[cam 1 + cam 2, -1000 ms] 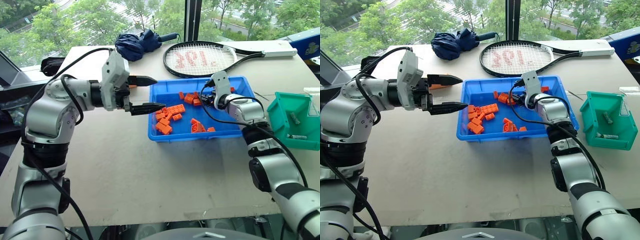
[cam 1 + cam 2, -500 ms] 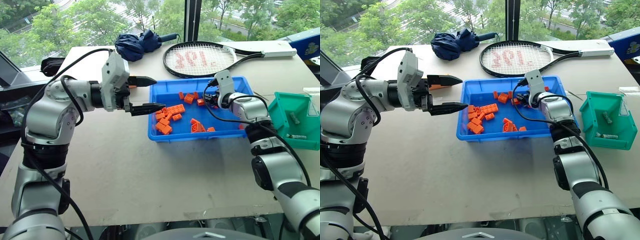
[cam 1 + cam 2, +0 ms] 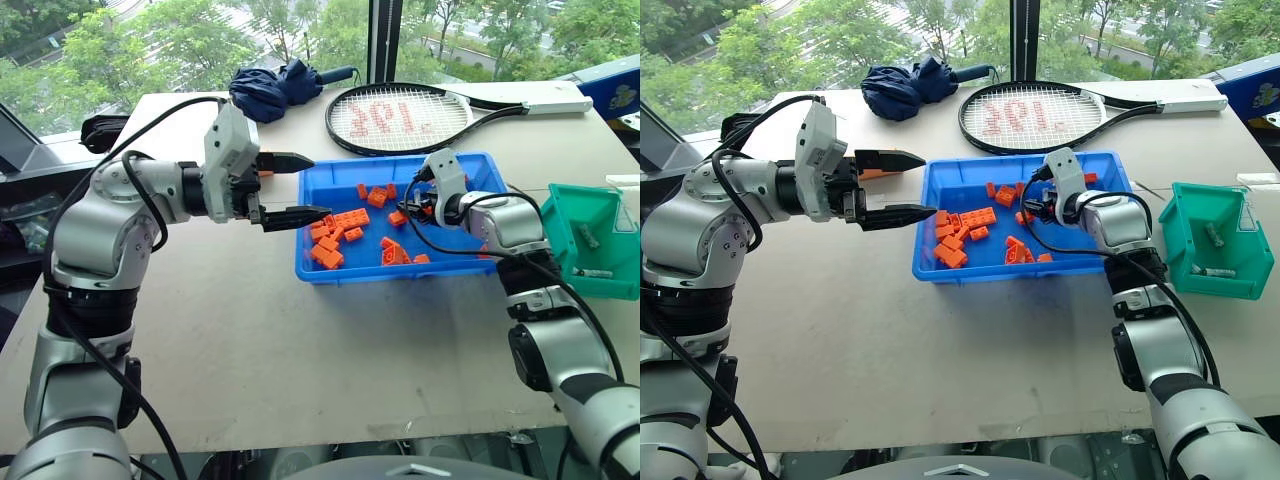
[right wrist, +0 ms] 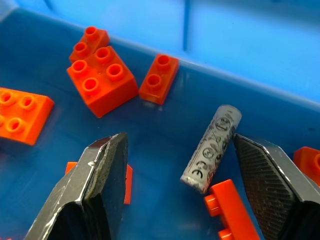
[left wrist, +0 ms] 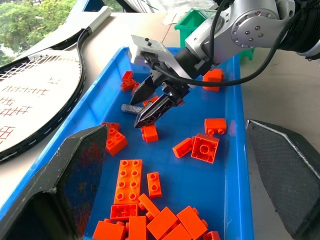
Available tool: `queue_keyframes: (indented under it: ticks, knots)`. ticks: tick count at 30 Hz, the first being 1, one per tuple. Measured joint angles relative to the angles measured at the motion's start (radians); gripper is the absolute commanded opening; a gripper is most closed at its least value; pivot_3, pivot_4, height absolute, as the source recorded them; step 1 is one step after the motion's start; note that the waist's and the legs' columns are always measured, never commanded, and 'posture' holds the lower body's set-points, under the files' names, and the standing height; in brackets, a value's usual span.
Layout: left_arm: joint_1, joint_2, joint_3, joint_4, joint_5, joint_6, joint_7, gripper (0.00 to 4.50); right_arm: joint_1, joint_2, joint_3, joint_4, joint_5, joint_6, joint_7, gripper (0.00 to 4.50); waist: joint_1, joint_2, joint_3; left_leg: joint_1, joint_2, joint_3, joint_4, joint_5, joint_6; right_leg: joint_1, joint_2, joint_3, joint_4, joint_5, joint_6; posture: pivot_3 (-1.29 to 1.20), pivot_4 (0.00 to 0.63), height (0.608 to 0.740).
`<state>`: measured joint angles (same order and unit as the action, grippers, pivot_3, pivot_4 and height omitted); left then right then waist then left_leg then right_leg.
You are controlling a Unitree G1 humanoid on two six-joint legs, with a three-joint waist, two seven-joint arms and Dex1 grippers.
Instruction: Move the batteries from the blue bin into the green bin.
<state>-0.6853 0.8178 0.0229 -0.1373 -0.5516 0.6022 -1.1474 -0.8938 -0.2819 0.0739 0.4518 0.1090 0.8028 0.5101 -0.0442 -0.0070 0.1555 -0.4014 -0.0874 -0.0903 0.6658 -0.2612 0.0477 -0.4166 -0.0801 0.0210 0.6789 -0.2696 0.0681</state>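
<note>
Left tool (image 3: 300,187) hangs with its two fingers spread, holding nothing, over the worktop (image 3: 250,320) just beside the left rim of the blue bin (image 3: 440,265). I see orange bricks (image 3: 337,236) scattered inside that bin. Further right, my right tool (image 5: 152,102) dips into the bin with its fingers parted around nothing, and a silver battery (image 4: 211,148) lies flat on the blue floor between them, close to one fingertip (image 4: 262,175). At the far right the green bin (image 3: 1215,245) stands apart from the blue one, with two batteries (image 3: 1215,235) inside.
</note>
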Motion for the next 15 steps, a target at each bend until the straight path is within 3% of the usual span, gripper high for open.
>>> queue_keyframes:
  ticks: [15]
  knots:
    - [0.000, -0.004, 0.000, 0.001, 0.001, -0.003, -0.001, 4.50, -0.036, 0.030, -0.069, 0.114, -0.002, -0.086, -0.099, 3.31, -0.001, 0.000, 0.000, 0.000, 0.000, 0.000, 0.000, 0.000, 0.000, 0.000, 0.000, 0.000, 0.000, 0.000, 0.000, 0.00, 0.150, 0.740]
